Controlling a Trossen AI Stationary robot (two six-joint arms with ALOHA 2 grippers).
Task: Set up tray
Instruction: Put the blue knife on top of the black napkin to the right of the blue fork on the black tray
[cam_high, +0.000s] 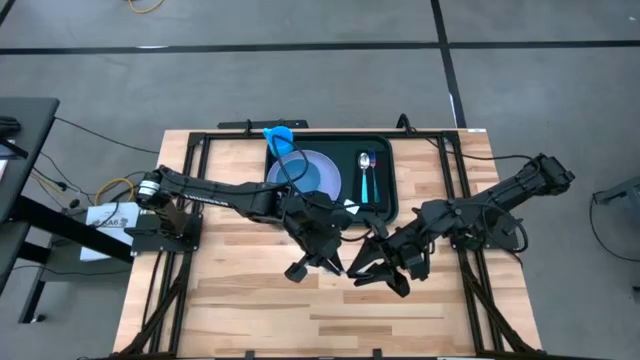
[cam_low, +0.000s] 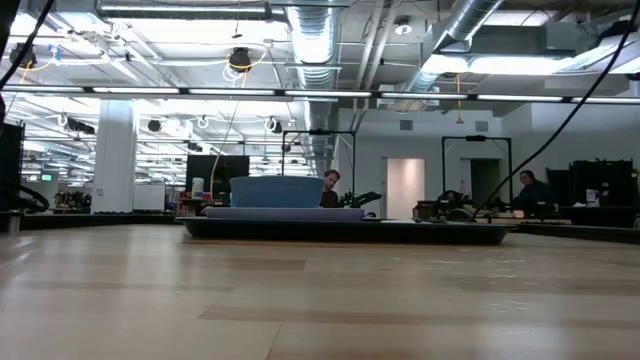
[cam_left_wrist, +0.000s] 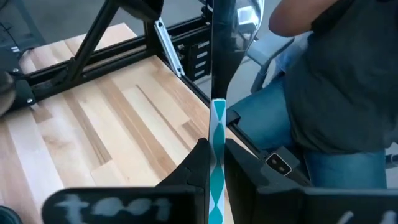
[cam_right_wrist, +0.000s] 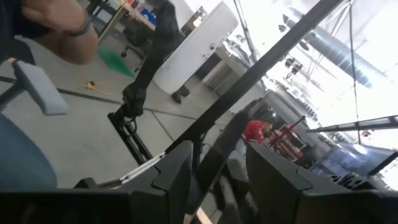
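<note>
While both arms meet over the bare wood of the tabletop, we see the left hand clamped on a teal-handled utensil; the right hand stands half open, its hold unclear. Beyond them sits the tray at the far edge, carrying 1 plate, 1 spoon and a blue cup.

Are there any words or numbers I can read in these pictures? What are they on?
None can be read.
White box beside the table's left edge, seen from above: dark print, too small to read.
Blurred band with pale marks across the left wrist view: too blurred to read.
Small white tag in the left wrist view: no letters can be made out.
Tray, plate and spoon: no writing shows.
</note>
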